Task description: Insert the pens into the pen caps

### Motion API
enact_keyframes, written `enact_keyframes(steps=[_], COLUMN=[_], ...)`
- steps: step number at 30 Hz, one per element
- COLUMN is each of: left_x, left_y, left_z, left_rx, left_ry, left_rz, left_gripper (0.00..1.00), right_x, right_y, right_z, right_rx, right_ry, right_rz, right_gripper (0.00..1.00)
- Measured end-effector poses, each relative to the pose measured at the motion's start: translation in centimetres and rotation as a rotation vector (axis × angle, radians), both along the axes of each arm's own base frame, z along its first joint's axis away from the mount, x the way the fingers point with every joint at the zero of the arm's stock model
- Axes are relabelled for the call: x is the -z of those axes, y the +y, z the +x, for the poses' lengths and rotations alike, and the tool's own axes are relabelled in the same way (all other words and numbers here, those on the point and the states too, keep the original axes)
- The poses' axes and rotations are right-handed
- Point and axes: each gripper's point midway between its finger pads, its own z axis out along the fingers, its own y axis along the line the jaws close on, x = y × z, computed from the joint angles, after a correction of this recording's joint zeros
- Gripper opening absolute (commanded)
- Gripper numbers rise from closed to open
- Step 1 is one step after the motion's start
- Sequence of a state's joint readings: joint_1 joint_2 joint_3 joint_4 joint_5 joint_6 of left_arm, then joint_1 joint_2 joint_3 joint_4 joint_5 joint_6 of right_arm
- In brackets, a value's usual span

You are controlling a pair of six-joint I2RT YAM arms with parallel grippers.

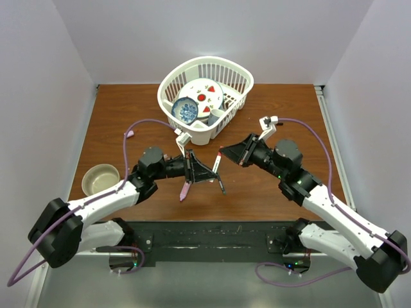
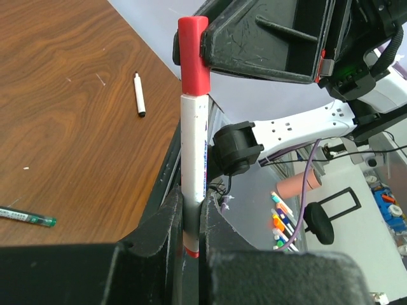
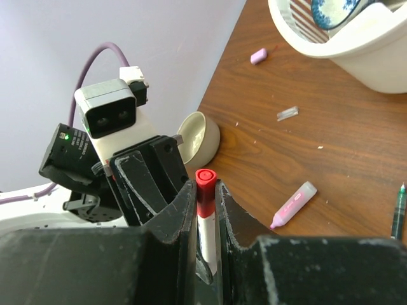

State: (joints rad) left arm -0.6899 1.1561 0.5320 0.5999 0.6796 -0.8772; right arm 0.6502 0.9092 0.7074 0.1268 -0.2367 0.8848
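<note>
A white-barrelled pen (image 2: 193, 152) stands upright between my left gripper (image 2: 189, 206) fingers, which are shut on its lower barrel. A red pen cap (image 2: 193, 54) sits on the pen's top end. My right gripper (image 3: 205, 190) is shut on that red cap (image 3: 205, 183), with the white barrel running down between its fingers. In the top view the two grippers (image 1: 207, 172) (image 1: 226, 154) meet over the table's middle with the pen (image 1: 217, 163) between them. A pink marker (image 3: 294, 204), a dark thin pen (image 3: 398, 211), another white pen (image 2: 138, 94), a pale pink cap (image 3: 258, 56) and a clear cap (image 3: 287, 113) lie on the table.
A white basket (image 1: 239, 83) holding dishes stands at the back centre. A beige bowl (image 1: 101, 178) sits at the left front. The pink marker (image 1: 184, 190) and the dark pen (image 1: 222, 186) lie just below the grippers. The pale pink cap (image 1: 130, 135) lies at the left.
</note>
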Motion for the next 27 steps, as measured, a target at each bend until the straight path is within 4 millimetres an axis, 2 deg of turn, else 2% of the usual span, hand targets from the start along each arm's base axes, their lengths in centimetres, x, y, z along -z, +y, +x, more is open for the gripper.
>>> enact_keyframes(steps=[7, 14, 18, 27], left_x=[-0.6, -2.2, -2.5, -2.9], left_y=[0.0, 0.4, 0.5, 0.9], left_z=[0.4, 0.2, 0.1, -0.2], left_rx=[-0.014, -0.031, -0.030, -0.030], left_ry=[-0.026, -0.077, -0.100, -0.134], left_rz=[0.003, -0.027, -0.029, -0.026], left_gripper=[0.00, 0.00, 0.00, 0.00], right_x=[0.1, 0.1, -0.5, -4.3], right_y=[0.3, 0.7, 0.6, 0.9], right_z=[-0.7, -1.3, -1.3, -1.0], right_rx=[-0.007, -0.033, -0.033, -0.034], right_ry=[-0.003, 0.013, 0.017, -0.047], right_rz=[-0.006, 0.001, -0.007, 0.029], right_gripper=[0.40, 0.56, 0.59, 0.57])
